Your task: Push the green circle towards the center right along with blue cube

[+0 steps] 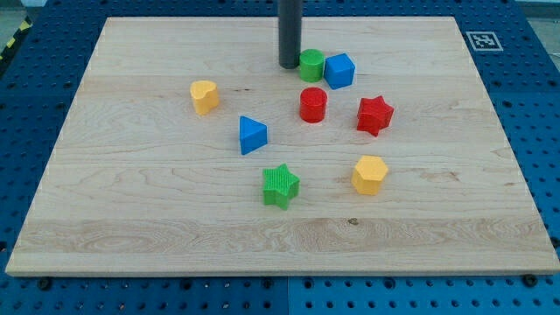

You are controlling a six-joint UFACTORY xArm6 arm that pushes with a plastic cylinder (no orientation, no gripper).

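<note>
- My tip rests on the wooden board in the upper middle of the frame, touching or all but touching the left side of the green circle.
- I have no fingers to open or close; I end in a plain dark rod and hold nothing.
- The blue cube sits pressed against the green circle's right side, so tip, circle and cube form a short row.
- Below them stand a red cylinder and, to its right, a red star.
- A yellow block lies well apart at upper left; a blue triangle sits near centre.
- A green star and a yellow hexagon occupy the lower middle.
</note>
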